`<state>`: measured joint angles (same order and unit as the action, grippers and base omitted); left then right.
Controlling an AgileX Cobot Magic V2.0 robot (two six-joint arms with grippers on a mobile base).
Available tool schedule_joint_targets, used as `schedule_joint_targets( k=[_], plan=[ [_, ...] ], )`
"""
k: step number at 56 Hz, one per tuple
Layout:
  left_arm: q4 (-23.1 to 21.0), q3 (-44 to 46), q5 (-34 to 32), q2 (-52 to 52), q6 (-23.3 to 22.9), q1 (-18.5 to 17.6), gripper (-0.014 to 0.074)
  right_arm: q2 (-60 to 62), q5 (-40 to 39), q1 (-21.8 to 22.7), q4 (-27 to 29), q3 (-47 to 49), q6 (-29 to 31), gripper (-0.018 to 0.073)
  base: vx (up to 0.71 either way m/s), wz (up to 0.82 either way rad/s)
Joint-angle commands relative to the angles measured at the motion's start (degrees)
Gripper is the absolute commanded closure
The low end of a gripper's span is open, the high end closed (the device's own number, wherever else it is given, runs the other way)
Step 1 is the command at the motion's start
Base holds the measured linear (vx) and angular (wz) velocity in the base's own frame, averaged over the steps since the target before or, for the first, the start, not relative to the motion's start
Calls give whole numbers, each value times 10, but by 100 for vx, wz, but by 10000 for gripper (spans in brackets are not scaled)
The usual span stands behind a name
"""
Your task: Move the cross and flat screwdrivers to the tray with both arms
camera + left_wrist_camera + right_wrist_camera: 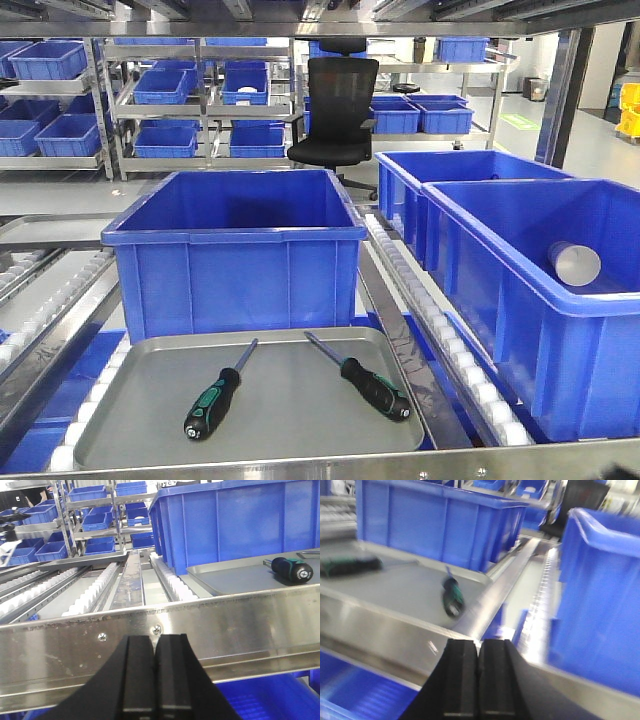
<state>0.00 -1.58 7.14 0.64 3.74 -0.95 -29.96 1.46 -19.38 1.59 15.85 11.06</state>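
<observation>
Both sets of jaws are pressed together with nothing between them: the left gripper (154,680) and the right gripper (479,680) each sit low, below the steel front rail (165,630) of the conveyor, holding no tool. Just beyond that rail lies the grey tray (270,425), and both screwdrivers rest flat inside it, apart from each other. The left screwdriver (216,395) points its shaft up and to the right; the right screwdriver (368,380) has its handle near the tray's right rim, shaft angled up and to the left. Behind the tray stands a deep blue bin (235,260), with two more blue bins (520,290) to the right. Judging from this, the transfer looks complete, with the arms clear of the tray.
</observation>
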Motion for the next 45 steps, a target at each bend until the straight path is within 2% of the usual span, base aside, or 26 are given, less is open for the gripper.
schedule_joint_targets(
  k=[1,11,17,45],
  plan=[
    [-4,15,-45,7,-4,1,596,64,-73,35,-39,-50,-9,567,0,0],
    [-4,15,-45,7,-4,1,596,259,-67,151,-38,-168,-94,567,0,0],
    [-4,15,-45,7,-4,1,596,311,-23,195,-39,-180,-118,567,0,0],
    [-4,15,-43,7,-4,1,596,309,-15,195,-39,-180,-120,567,0,0]
  ],
)
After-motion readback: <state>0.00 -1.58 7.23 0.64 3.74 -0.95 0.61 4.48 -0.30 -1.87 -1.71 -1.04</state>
